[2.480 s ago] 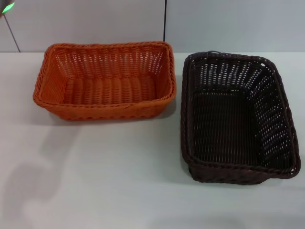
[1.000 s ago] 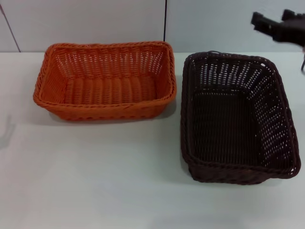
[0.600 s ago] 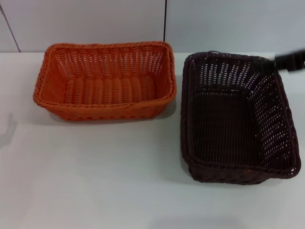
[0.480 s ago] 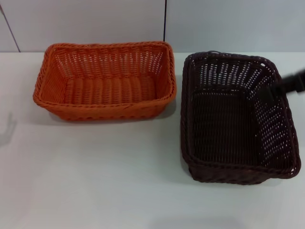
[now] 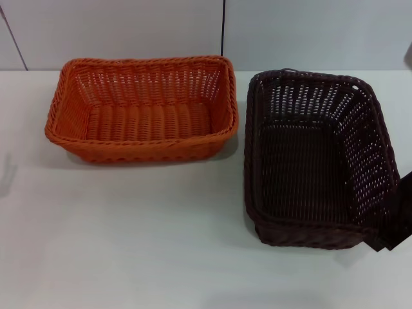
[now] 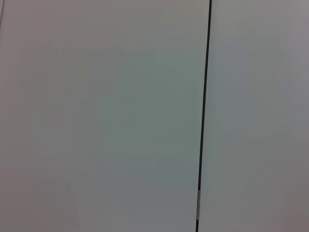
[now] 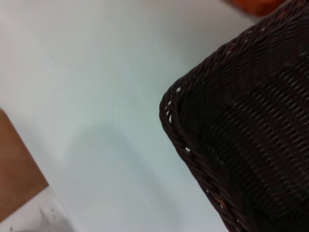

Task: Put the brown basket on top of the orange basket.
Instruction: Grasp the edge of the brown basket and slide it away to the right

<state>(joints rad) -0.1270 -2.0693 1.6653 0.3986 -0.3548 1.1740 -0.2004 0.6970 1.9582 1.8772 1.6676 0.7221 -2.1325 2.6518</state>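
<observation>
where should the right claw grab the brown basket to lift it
On the braided rim of the brown basket, along its long right-hand wall, coming from above on the robot's right. One finger inside, one outside: the wall is thin and that side faces away from the orange basket.

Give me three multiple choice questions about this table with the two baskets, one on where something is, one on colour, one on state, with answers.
1. Where is the brown basket?
A. inside the orange one
B. beside it, toward the robot's right
C. behind it

2. What colour is the other basket?
A. orange
B. green
C. white

3. What do the baskets hold?
A. fruit
B. cloths
C. nothing

Answers:
1 B, it stands on the table apart from the orange basket.
2 A, bright orange weave.
3 C, both bottoms are bare.

The right hand is at the brown basket's near right corner.
</observation>
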